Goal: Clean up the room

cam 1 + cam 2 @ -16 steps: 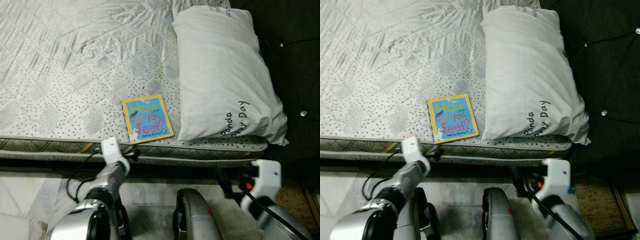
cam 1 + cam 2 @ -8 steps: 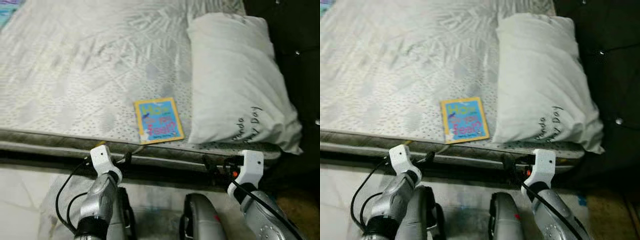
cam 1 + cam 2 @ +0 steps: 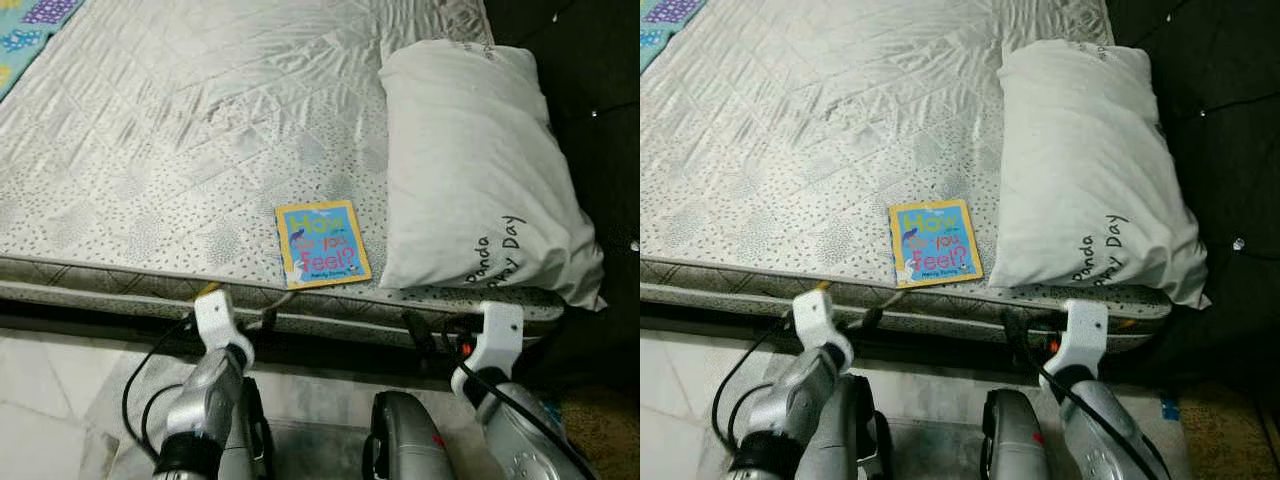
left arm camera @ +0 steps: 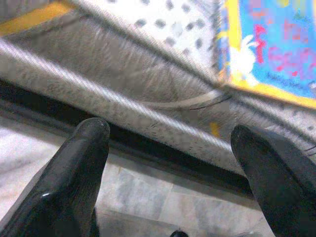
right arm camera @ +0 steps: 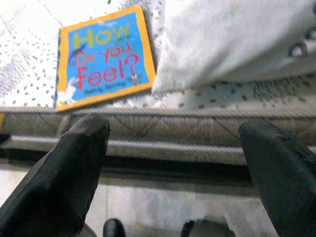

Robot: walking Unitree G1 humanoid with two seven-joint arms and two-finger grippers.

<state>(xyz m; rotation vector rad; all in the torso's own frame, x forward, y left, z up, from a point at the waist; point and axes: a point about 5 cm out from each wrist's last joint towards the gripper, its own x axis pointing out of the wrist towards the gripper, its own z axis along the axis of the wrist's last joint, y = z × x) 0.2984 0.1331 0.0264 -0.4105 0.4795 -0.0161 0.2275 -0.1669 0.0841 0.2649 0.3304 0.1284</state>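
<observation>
A bed (image 3: pixel 150 150) with a quilted, speckled grey cover is seen from above, its near edge running across the lower part of the head views. A book (image 3: pixel 322 244) with a yellow border and blue cover, titled "How Do You Feel?", is laid flat on the bed close to that near edge, just beside the pillow (image 3: pixel 480 170). The pillow is placed at the robot's right end of the bed and is printed with the words "Panda" and "Day". A patterned blue cloth (image 3: pixel 30 22) is visible at the far left corner.

Both arms are raised in front of the bed's edge, below the level of the cover. The left hand (image 4: pixel 170 143) is held wide open and empty, its 2 fingers (image 4: pixel 81 163) spread before the side of the bed, with a corner of the book above them. The right hand (image 5: pixel 177 148) is likewise spread wide and holds nothing; it is aimed at the bed's edge beneath the book and pillow. A tiled floor (image 3: pixel 40 400) is seen below the bed.
</observation>
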